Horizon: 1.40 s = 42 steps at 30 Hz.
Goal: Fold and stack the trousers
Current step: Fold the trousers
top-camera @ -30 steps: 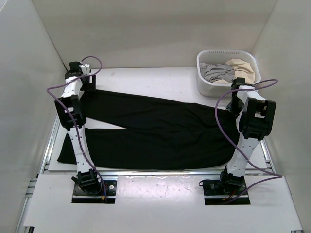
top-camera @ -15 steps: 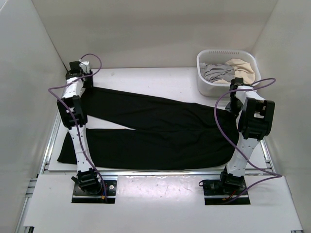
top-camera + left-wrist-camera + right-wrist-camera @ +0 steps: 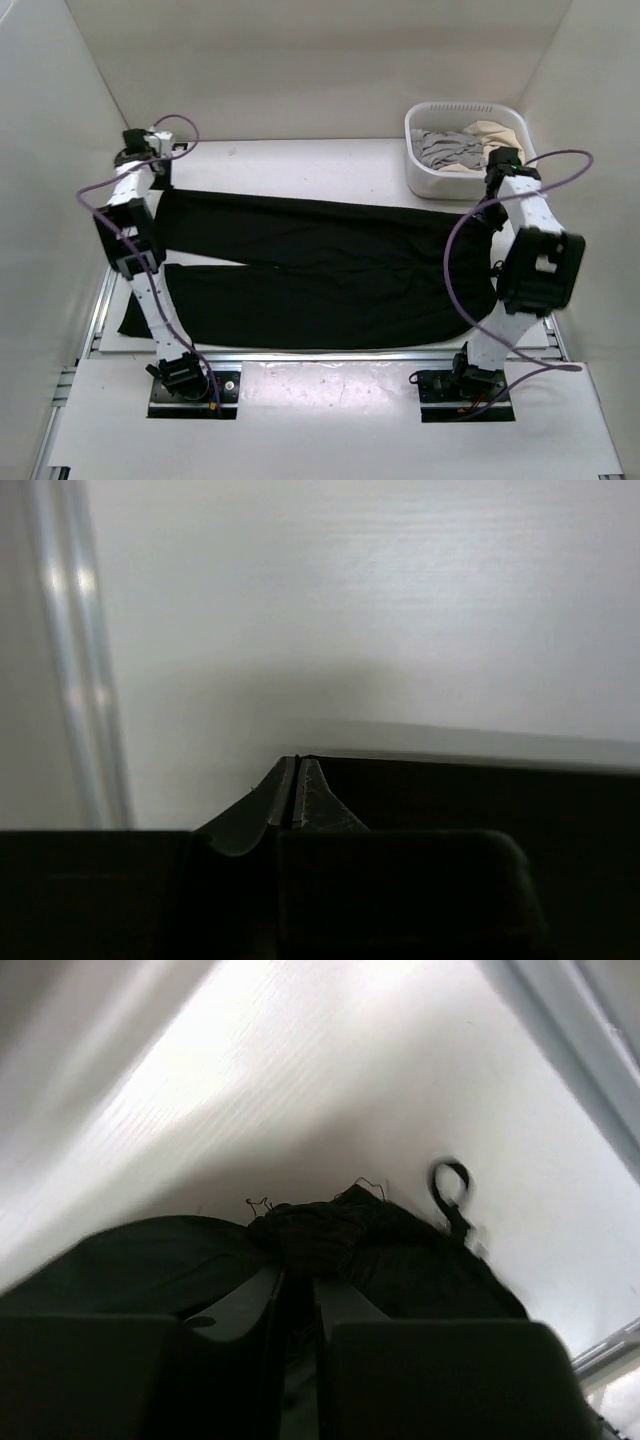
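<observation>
The trousers (image 3: 320,270) lie flat across the desk (image 3: 300,165), both legs running toward 9 o'clock and the waist toward 3 o'clock. At about 10 o'clock, the left arm (image 3: 135,250) reaches to the end of the far leg. In the left wrist view the left jaws are clenched tight on the thin black edge of the trousers (image 3: 470,800), and the cloth stretches off to their right. At 3 o'clock the right arm (image 3: 535,265) bends over the waist end. The right jaws are pinched on a bunched fold of the trousers (image 3: 310,1230), with a small loop (image 3: 452,1188) sticking up just beside it. The white basket (image 3: 422,178) sits at 1 o'clock, apart from the trousers.
</observation>
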Each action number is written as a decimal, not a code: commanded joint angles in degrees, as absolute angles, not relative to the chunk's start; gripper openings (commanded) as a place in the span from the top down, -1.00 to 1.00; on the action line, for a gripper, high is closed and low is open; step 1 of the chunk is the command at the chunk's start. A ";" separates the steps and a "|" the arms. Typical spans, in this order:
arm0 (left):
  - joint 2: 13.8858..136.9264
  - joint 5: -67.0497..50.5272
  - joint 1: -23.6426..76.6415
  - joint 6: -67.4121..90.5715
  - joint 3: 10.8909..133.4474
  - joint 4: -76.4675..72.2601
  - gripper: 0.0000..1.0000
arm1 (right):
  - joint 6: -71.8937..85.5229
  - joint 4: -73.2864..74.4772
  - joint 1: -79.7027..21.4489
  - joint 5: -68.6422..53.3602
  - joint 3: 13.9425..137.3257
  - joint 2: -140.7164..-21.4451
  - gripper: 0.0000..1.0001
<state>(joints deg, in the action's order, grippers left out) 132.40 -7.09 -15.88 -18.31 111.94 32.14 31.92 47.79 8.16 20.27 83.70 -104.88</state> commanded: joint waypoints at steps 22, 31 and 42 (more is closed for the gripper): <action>67.24 -2.29 -40.61 -40.33 50.55 37.26 0.72 | 39.29 55.46 18.63 10.37 49.93 -63.73 1.00; 61.88 -1.06 -45.52 -48.16 43.09 37.79 0.72 | 40.77 62.75 18.63 9.40 45.89 -59.33 1.00; 61.69 1.58 -49.66 -50.98 35.51 37.18 0.72 | 44.56 64.60 19.15 11.24 39.73 -57.39 0.74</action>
